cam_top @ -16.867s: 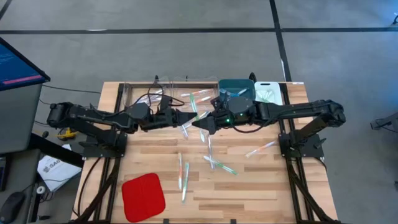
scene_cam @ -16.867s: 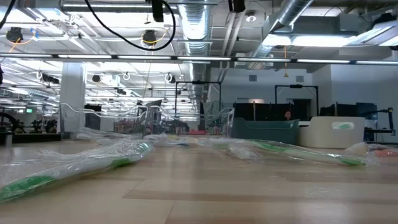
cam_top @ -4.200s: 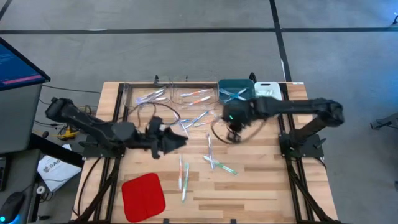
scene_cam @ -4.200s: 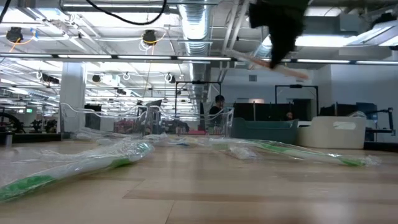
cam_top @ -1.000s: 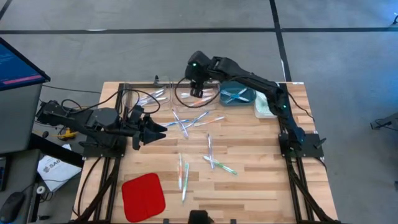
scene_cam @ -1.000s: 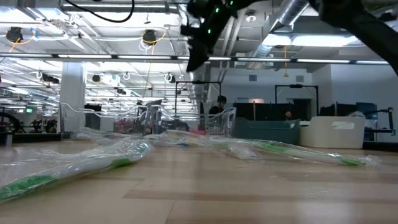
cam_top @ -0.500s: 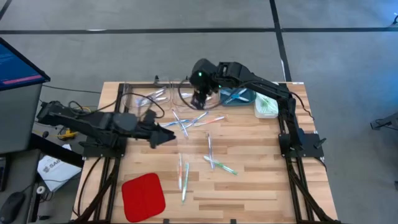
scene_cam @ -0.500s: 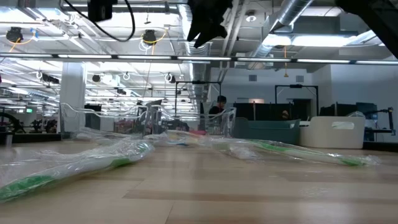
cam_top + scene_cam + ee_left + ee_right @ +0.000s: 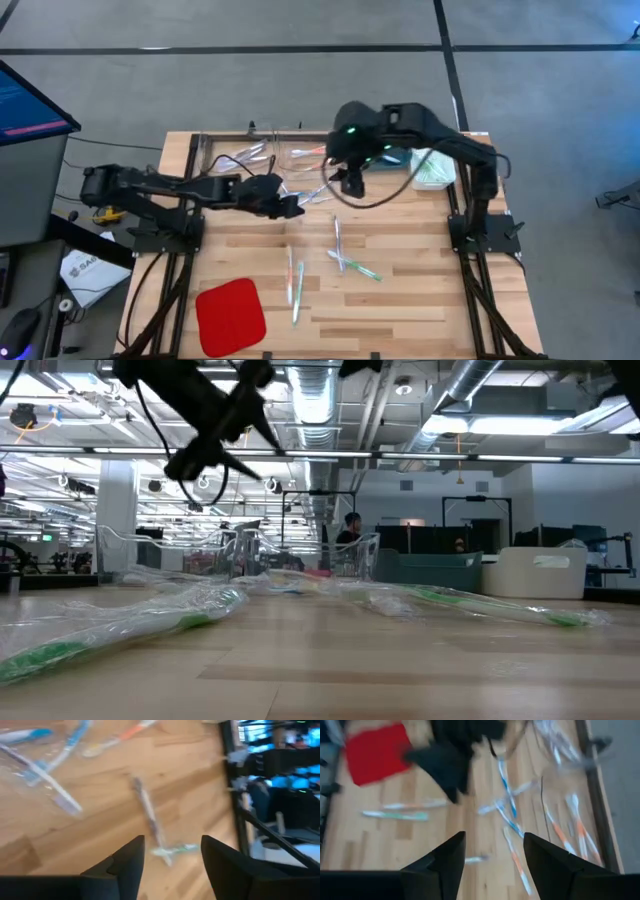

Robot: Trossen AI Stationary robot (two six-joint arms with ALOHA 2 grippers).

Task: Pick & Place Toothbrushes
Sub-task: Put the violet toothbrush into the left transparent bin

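Several toothbrushes lie flat on the wooden table [image 9: 420,300]: a crossed cluster [image 9: 318,192] at mid-table, one [image 9: 337,238] below it, a green one [image 9: 360,268], and two [image 9: 293,285] nearer the front. More lie in the far bins. My left gripper [image 9: 294,207] hovers open just left of the cluster; in its wrist view a toothbrush [image 9: 149,817] lies on the table beyond its open fingers [image 9: 172,839]. My right gripper [image 9: 352,183] hangs open and empty above the cluster's right side, its fingers [image 9: 494,836] apart over blue and orange toothbrushes [image 9: 509,810].
Two clear bins [image 9: 232,155] [image 9: 305,150], a teal bin [image 9: 392,150] and a white bin [image 9: 432,168] line the far edge. A flat red pad [image 9: 230,315] lies at the near left. A loose cable [image 9: 375,200] hangs below the right arm.
My left gripper has gone down, rolling as it went, up to the toothbrush cluster. My right gripper has moved toward the far edge and slightly to the right, staying at about the same height.
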